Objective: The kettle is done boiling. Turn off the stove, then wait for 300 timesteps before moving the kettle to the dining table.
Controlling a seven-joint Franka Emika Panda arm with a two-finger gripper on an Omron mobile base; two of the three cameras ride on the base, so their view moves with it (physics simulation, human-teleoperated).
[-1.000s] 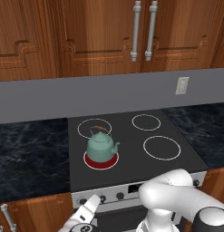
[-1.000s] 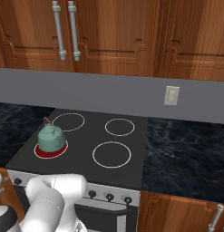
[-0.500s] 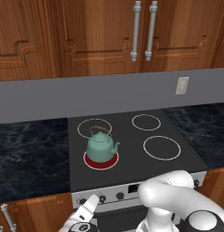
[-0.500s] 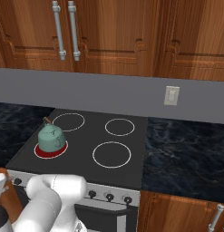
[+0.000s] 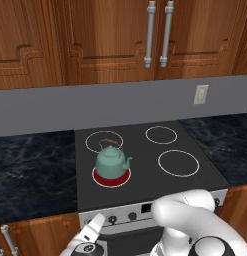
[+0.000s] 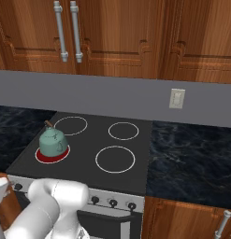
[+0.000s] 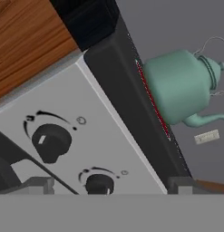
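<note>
The kettle (image 5: 112,161) sits on the stove (image 5: 145,170), on its front-left burner (image 5: 111,177) (glowing red), at about 8 o'clock from the cooktop's centre. The gripper (image 5: 93,231) hangs low before the silver panel, near the leftmost knob (image 7: 50,141); its fingers are parted.

Kettle (image 5: 112,162) matt teal; stove (image 5: 145,172) smooth black glass (silver metal front); cabinets (image 5: 95,40) polished wood; counter (image 5: 30,170) glossy marbled stone.
</note>
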